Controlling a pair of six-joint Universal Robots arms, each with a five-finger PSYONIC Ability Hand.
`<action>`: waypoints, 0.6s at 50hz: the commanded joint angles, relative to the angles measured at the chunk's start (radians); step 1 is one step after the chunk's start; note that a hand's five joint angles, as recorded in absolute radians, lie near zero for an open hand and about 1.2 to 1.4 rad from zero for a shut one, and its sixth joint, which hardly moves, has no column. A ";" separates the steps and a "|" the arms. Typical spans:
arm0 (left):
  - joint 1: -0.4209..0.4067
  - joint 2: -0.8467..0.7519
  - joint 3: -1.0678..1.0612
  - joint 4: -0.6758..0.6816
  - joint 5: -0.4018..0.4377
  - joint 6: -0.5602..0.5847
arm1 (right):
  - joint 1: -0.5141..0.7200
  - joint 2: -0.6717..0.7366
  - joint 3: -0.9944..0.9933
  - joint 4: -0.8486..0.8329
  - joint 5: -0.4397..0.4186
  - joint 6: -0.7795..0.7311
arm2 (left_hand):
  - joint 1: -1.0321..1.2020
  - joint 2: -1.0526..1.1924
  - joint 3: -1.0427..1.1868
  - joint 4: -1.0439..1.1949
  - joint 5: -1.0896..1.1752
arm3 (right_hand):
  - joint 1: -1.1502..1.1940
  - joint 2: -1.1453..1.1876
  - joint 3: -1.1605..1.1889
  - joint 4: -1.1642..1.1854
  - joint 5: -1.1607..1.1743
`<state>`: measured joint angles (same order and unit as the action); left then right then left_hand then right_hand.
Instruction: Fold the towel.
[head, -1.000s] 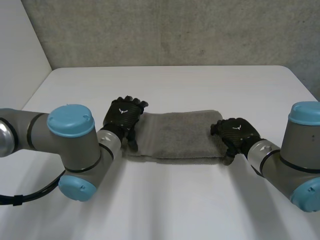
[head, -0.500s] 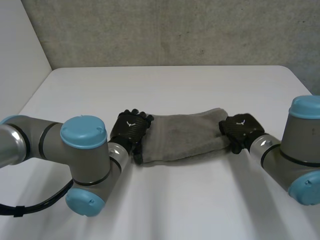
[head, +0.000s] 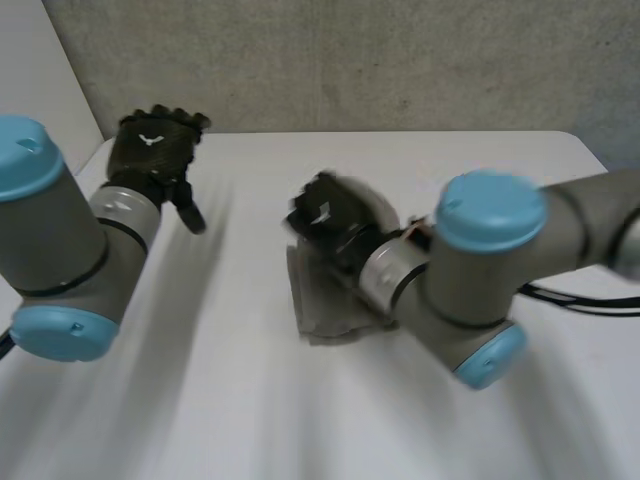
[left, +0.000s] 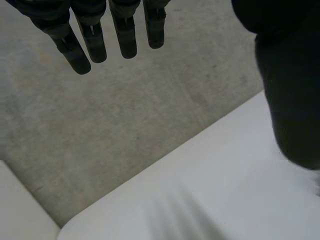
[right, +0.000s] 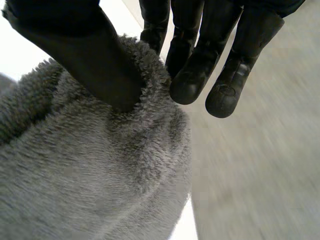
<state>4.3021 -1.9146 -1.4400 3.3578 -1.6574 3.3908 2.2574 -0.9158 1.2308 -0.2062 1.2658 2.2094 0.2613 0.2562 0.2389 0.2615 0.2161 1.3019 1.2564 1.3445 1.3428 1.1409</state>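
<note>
The grey towel lies bunched near the middle of the white table, one end lifted off it. My right hand hovers over the towel's left part and holds that raised end. In the right wrist view its thumb and fingers pinch the fluffy edge of the towel, which hangs below the palm. My left hand is raised above the table's far left corner, well away from the towel. Its fingers are straight and hold nothing.
A grey concrete wall runs behind the table's far edge. My right arm reaches across the table's middle. The table's corner lies below the left hand.
My right hand closed on the towel's right end and swept it leftward over the rest. My left hand left the towel's left end and rose to the far left.
</note>
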 joint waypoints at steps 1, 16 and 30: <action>0.027 0.011 -0.007 -0.005 0.007 -0.071 | 0.063 0.118 0.015 0.089 -0.037 -0.037 | -0.083 -0.078 -0.061 -0.083 -0.212 | 0.094 0.140 0.052 0.053 0.081; -0.024 -0.001 0.010 0.008 0.093 -0.096 | 0.017 -0.160 0.185 0.100 0.004 0.260 | -0.083 -0.078 -0.061 -0.083 -0.212 | -1.127 -1.082 -1.170 -1.168 -1.141; -0.133 -0.101 0.059 0.037 0.093 -0.245 | -0.179 -0.235 0.188 0.114 0.092 0.645 | -0.086 -0.081 -0.064 -0.086 -0.215 | -1.127 -1.082 -1.170 -1.168 -1.141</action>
<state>4.2111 -1.9620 -1.4015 3.3899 -1.5633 3.2270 2.1601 -1.1534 1.4400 -0.0958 1.3285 2.6911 0.2613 0.2562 0.2387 0.2614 0.2157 0.2363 0.2601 0.2480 0.2643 0.0621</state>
